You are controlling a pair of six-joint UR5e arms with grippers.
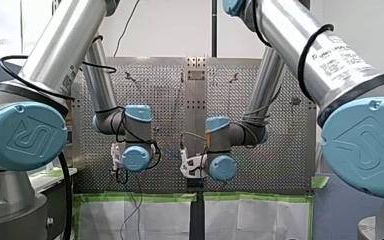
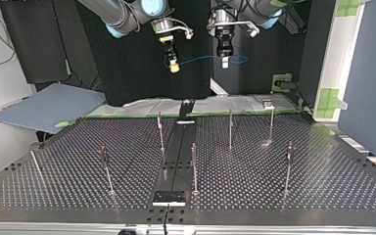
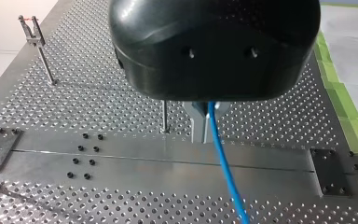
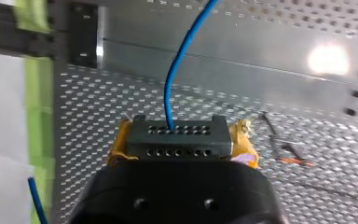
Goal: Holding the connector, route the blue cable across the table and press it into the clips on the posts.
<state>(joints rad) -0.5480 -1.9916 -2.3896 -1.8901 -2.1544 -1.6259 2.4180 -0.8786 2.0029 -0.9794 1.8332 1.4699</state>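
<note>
My right gripper [image 4: 179, 140] is pinching the connector [image 4: 177, 133], a dark grey block with rows of small holes, between its yellow pads [image 4: 244, 145]. The cable [image 4: 171, 79] leaves the top of the block and curves away over the table [image 4: 279, 60].

My left gripper [image 3: 206, 123] has its metal fingers [image 3: 195, 122] pressed together on the cable [image 3: 223, 163], which runs out from between them and passes over the table's plain centre strip.

From the top view, both grippers hang high above the table [image 2: 274, 171], my right gripper [image 2: 175, 67] at the view's left and my left gripper [image 2: 224, 61] near it on the right (sides are crossed here). The cable [image 2: 200, 59] spans the short gap between them in a shallow sag, with a small loop beyond my left gripper.

The posts [image 2: 230, 129] stand upright on the table, well below the cable. One carries its clip [image 3: 31, 29] at the tip.
</note>
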